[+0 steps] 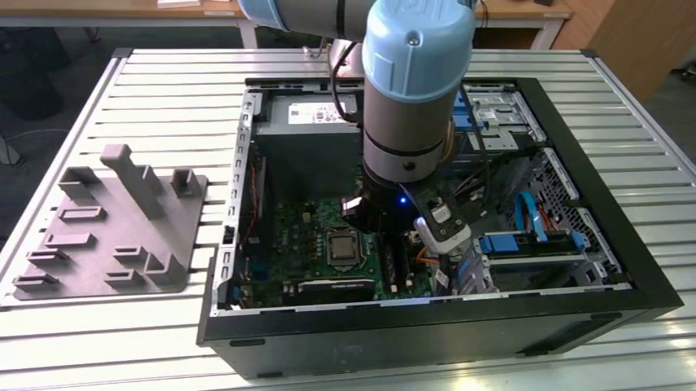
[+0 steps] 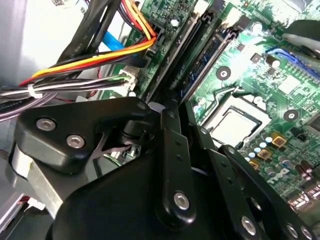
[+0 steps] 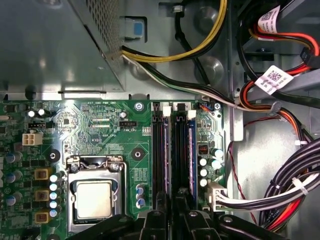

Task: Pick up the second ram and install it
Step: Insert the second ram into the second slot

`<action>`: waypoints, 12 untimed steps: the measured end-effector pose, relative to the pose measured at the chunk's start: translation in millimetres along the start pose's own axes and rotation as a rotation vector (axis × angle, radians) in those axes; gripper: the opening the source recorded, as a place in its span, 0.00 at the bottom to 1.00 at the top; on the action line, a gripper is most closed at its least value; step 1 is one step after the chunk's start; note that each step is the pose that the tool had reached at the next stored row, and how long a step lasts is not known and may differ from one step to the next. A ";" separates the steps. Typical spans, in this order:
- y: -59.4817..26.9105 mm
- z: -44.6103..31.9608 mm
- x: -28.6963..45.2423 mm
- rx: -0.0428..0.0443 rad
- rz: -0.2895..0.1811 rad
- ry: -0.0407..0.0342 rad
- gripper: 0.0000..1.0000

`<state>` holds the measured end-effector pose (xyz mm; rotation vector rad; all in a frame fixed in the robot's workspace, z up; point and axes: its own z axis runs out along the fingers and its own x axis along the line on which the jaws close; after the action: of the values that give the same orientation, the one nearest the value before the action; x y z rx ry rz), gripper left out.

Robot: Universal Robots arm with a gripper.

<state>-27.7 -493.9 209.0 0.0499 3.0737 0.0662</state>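
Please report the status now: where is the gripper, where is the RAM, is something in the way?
Gripper low over the RAM slots, inside the case. One stick sits in a slot. Cable bundle lies beside the slots.

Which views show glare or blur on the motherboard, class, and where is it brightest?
Second wrist view: white glare washes the motherboard above the CPU socket; the gripper is dark and soft. First wrist view: evenly lit, mild sheen on the CPU. Exterior view: the case interior is shadowed beneath the arm.

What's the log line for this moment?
phase: ram install | gripper: inside PC case, over ram slots beside CPU socket | held item: cannot tell
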 end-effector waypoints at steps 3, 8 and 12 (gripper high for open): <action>0.6 -10.8 -0.7 -0.0006 0.000 -0.0002 0.21; 2.6 -33.6 -2.2 -0.0001 0.000 -0.0002 0.21; 5.5 -47.9 -3.1 0.0017 0.000 -0.0002 0.10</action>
<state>-27.7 -490.5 257.2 0.0497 3.0736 0.0637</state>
